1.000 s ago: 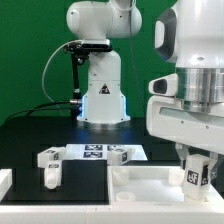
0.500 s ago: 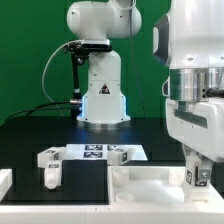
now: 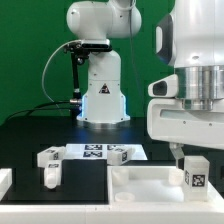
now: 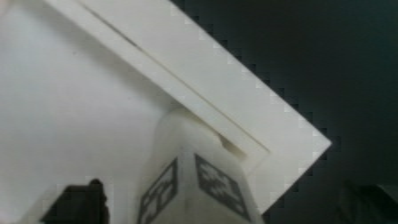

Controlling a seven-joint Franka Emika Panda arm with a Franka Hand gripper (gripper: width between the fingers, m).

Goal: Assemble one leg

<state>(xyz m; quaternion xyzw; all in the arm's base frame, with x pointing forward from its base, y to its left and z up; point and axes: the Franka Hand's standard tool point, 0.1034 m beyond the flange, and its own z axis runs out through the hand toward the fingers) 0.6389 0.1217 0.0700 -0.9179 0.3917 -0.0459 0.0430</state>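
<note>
- White plastic, the leg stood upright in the open gripper, let go at the bench's near right corner, on the white panel, probably so its end could meet a mounting point there.
- Seen from the wrist, the tagged leg stood at that panel's raised rim.
- Farther off, spare legs lay beside the marker board, within reach.
</note>
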